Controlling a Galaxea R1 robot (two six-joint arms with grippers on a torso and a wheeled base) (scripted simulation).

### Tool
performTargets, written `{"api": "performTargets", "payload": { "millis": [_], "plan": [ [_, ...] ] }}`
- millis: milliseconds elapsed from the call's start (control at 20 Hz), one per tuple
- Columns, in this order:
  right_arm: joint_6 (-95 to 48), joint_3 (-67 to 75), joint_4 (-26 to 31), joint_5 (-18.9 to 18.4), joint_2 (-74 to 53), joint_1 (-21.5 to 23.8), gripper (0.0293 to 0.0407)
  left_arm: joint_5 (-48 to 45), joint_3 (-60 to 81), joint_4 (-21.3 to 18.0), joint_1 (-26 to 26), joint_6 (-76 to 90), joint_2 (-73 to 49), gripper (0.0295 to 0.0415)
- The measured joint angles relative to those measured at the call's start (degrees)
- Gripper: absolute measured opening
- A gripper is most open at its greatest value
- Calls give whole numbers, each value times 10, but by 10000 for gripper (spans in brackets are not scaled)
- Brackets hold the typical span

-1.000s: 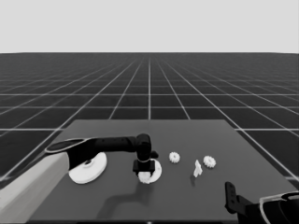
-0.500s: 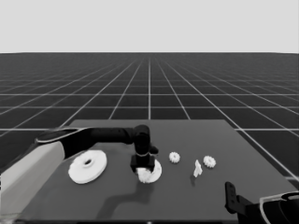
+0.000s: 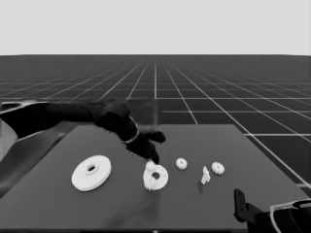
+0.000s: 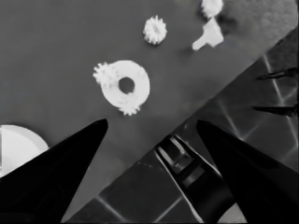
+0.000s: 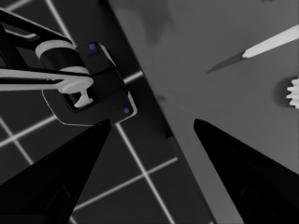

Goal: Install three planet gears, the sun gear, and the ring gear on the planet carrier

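The smaller round part (image 3: 156, 177) (image 4: 126, 86) lies mid-table with two planet gears on its rim, one (image 4: 104, 74) on the far side and one (image 4: 130, 108) on the near side. My left gripper (image 3: 153, 156) (image 4: 151, 122) hangs open and empty just above and behind it. The larger round part (image 3: 91, 172) (image 4: 14, 147) rests flat to the left. Two loose gears (image 3: 181, 163) (image 3: 217, 168) lie to the right, with the thin white piece (image 3: 205, 174) (image 4: 209, 37) between them. My right gripper (image 3: 239, 204) (image 5: 152, 122) waits open at the table's near right corner.
The right wrist view looks over the table's edge at the floor grid and dark machinery with blue lights (image 5: 88, 81); a gear (image 5: 293, 93) and the thin white piece (image 5: 271, 42) show at its side. Table edge runs well clear of the smaller round part (image 4: 187, 116).
My left gripper has risen off the smaller round part and drawn back a little, leaving a gear on it. The right arm has not moved.
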Motion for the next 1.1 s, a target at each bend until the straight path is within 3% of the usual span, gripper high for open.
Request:
{"api": "performTargets", "payload": {
  "millis": [50,150,250,450,500,550,600,750,950,1000,1050,1100],
  "plan": [
    [0,0,0,0,0,0,385,-126,137,50,-18,286,-218,408],
    [0,0,0,0,0,0,385,-243,266,97,-35,637,-424,394],
    [0,0,0,0,0,0,385,-284,311,113,-41,758,-491,386],
    [0,0,0,0,0,0,385,-303,332,121,-44,814,-521,385],
    [277,-103,261,-218,181,215,398,-304,333,121,-44,817,-523,385],
    [412,-298,370,-222,352,322,393,-304,334,121,-44,819,-524,385],
    [433,-457,391,-222,434,331,389,-305,335,121,-44,820,-524,385],
    [424,-691,408,-230,540,329,385,-305,335,122,-44,822,-525,385],
    [412,-761,411,-233,571,327,385,-305,335,122,-44,822,-525,385],
    [412,-762,335,-188,571,259,385,-305,335,122,-44,822,-525,385],
    [402,-786,291,-161,581,194,385,-305,335,122,-44,822,-525,385],
    [387,-819,268,-141,593,158,385,-305,335,122,-44,822,-525,385]
  ]
}}
